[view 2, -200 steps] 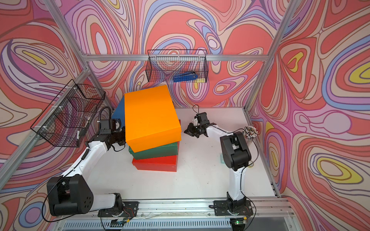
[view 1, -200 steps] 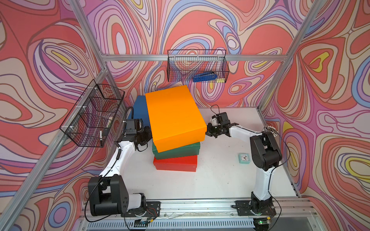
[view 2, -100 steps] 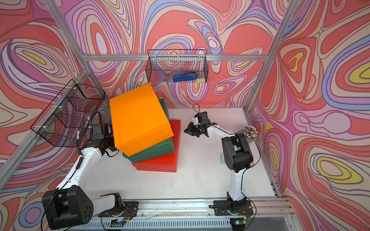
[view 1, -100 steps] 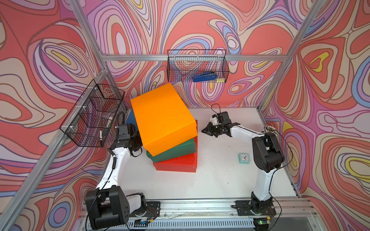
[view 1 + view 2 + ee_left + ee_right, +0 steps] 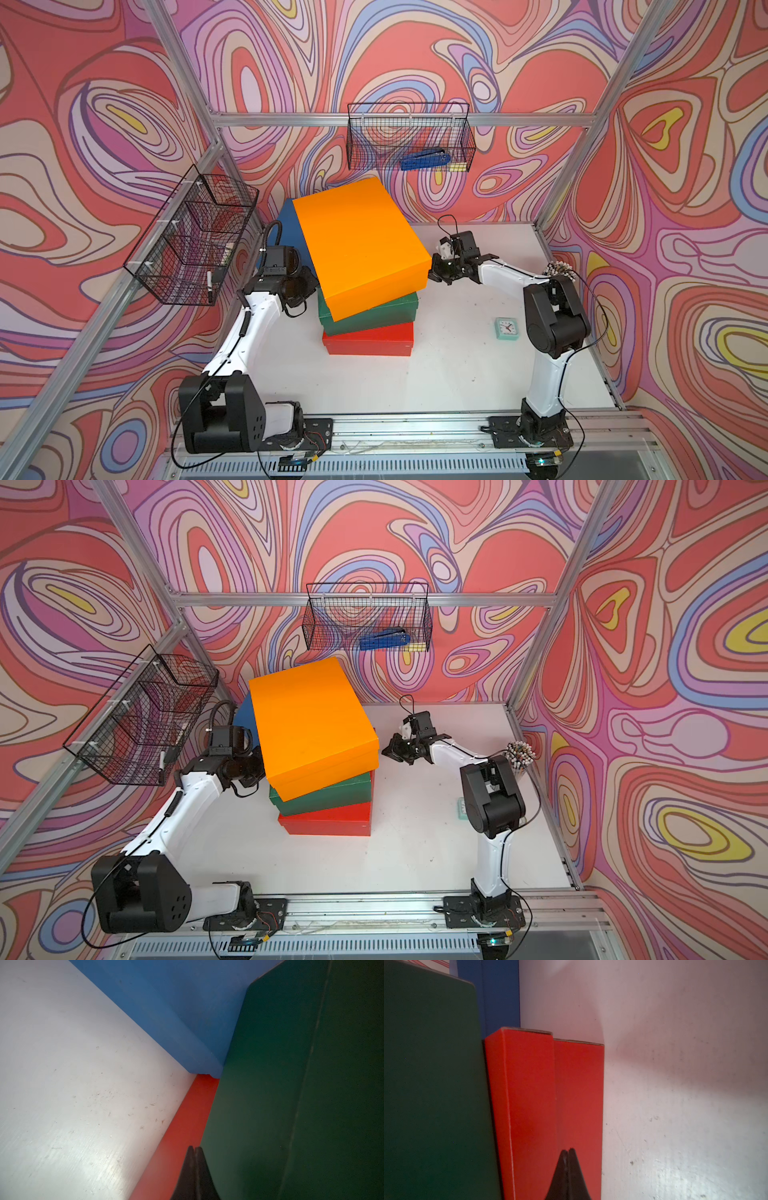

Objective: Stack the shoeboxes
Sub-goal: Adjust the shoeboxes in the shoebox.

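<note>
On the table (image 5: pixel 457 374), the red shoebox (image 5: pixel 370 343) is topped by the green shoebox (image 5: pixel 374 316) and the crooked orange shoebox (image 5: pixel 361 245). The blue shoebox (image 5: pixel 286 224) is seen behind the pile, not yet stacked. The left gripper (image 5: pixel 195 1151) and right gripper (image 5: pixel 568 1152) are pinched closed, empty.

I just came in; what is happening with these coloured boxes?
Two robot arms are stacking shoeboxes on a table. The red box lies at the bottom, the green box on it, and the orange box on top, turned askew. The blue box stands on the table behind the stack, not yet added. The left gripper and the right gripper are shut, one at each side of the stack, holding nothing.
</note>
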{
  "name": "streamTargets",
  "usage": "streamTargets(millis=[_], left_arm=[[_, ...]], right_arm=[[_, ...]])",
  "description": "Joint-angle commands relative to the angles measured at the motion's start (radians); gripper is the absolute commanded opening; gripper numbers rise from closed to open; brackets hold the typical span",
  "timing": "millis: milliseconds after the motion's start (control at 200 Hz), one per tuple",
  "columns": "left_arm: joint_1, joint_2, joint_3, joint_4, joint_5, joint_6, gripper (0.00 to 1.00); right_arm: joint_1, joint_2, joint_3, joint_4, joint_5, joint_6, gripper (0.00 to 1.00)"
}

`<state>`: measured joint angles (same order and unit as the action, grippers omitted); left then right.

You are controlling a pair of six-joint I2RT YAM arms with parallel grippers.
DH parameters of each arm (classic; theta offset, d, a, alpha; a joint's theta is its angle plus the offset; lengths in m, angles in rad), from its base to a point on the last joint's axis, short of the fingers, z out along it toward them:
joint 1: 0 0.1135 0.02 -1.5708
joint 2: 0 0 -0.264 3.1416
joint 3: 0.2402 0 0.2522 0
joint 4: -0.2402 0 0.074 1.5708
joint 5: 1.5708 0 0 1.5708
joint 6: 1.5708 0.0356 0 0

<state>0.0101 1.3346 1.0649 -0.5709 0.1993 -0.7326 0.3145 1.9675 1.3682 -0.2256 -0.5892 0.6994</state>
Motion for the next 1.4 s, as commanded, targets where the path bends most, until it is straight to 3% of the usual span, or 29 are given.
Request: streamTargets(millis=[0, 331, 691, 846, 992, 1097, 1392], left_arm=[[-0.01, 0.039, -0.029, -0.075, -0.041, 0.05, 0.11], [-0.01, -0.074, 0.045, -0.095, 0.021, 0.088, 0.11], [-0.01, -0.118, 0.109, -0.167, -0.005, 0.098, 0.12], [0.002, -0.127, 0.066, -0.186, -0.059, 0.116, 0.12], [0.071, -0.117, -0.011, -0.14, 0.009, 0.099, 0.0], [0.11, -0.098, -0.059, -0.1, 0.039, 0.076, 0.0], [0.062, 0.051, -0.131, 0.081, 0.104, -0.016, 0.0]], right_arm=[[-0.002, -0.013, 0.028, -0.011, 0.009, -0.017, 0.0], [-0.002, 0.014, 0.032, 0.006, 0.001, -0.005, 0.0], [-0.002, 0.014, 0.03, -0.003, -0.003, -0.015, 0.0], [-0.002, 0.013, 0.033, -0.001, -0.008, -0.018, 0.0], [-0.002, 0.017, 0.035, -0.005, -0.018, -0.023, 0.0], [-0.002, 0.021, 0.038, -0.012, -0.021, -0.028, 0.0], [-0.002, 0.043, 0.024, 0.029, -0.045, 0.007, 0.0]])
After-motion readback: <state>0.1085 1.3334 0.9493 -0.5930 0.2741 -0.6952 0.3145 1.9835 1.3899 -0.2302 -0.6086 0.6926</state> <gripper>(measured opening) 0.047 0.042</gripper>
